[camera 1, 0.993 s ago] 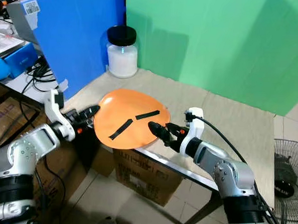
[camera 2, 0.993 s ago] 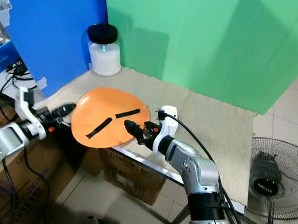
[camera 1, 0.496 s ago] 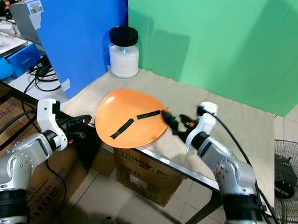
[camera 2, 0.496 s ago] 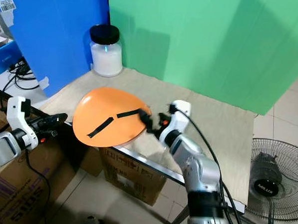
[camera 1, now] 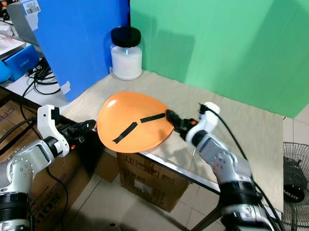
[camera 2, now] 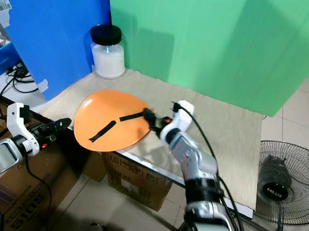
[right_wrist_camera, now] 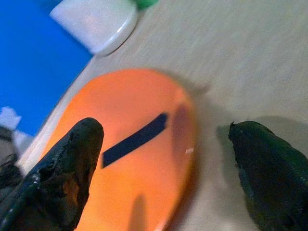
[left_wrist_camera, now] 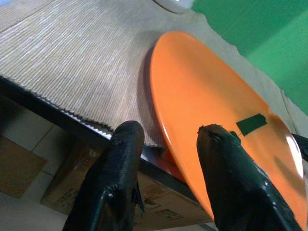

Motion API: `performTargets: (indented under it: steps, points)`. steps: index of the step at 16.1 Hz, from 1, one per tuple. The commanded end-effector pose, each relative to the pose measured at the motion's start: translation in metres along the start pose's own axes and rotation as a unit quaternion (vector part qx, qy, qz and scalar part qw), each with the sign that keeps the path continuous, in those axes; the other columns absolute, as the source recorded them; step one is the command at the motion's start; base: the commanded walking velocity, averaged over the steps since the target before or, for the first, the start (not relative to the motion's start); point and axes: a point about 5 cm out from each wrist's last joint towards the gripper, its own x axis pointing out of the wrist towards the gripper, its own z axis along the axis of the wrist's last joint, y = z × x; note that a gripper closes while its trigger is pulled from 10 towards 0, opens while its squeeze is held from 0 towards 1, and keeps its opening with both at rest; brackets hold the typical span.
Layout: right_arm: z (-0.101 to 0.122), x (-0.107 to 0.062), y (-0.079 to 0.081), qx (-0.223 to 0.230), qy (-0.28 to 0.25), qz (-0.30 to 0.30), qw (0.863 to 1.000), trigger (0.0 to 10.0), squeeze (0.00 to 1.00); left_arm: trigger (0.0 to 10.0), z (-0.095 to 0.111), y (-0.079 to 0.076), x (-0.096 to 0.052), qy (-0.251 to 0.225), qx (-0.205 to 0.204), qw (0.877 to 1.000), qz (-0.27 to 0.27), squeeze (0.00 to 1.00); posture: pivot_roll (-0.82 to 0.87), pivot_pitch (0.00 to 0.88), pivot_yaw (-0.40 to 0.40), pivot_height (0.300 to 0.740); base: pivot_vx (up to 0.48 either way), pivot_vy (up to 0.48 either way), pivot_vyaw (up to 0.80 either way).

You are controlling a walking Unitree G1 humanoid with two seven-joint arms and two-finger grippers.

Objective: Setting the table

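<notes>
My left tool [camera 1: 86,126] hangs open off the counter [camera 1: 257,131] edge. The round orange plastic plate with black tape strips [camera 1: 131,122] overhangs it; my open right tool [camera 1: 171,116] should nudge it inward gently.

1 orange plate [camera 1: 135,121], 1 jar [camera 1: 126,53], 2 grippers, 1 fan [camera 1: 298,184].

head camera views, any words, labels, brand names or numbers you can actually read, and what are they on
White barcode sticker on the blue board: bars and small print, too small to read.
Badge at the hub of the floor fan: light lettering, too blurred to read.
Cardboard box under the table: dark print, not legible.
Orange plate: only two black tape strips, no text.
White jar: no label seen.
</notes>
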Motion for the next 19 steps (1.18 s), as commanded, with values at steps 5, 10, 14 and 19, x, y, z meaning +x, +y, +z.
performTargets:
  steps: [5,10,14,19]
  points:
    - [-0.010,0.015,0.011,0.007,0.056,0.031,0.998,10.0,0.00,10.0,0.001,0.001,0.006,0.021,-0.001,1.000,-0.011,0.00,0.07,0.077,0.009,0.740,0.000,0.000,0.00]
    - [-0.008,0.014,0.019,0.057,0.063,0.090,0.992,10.0,0.00,10.0,-0.004,-0.001,0.011,0.031,0.002,0.999,-0.022,0.00,0.07,0.083,0.007,0.740,0.000,0.000,0.00]
    - [-0.013,0.008,0.028,0.055,0.080,0.139,0.986,10.0,0.00,10.0,0.001,-0.005,0.016,0.025,0.010,0.999,-0.032,0.00,0.06,0.084,0.010,0.740,0.000,0.000,0.00]
    - [-0.035,0.008,0.033,0.033,0.126,0.137,0.982,7.8,0.00,10.0,0.007,-0.012,0.020,0.015,0.029,0.998,-0.062,0.00,0.06,0.087,0.006,0.740,0.000,0.000,0.00]
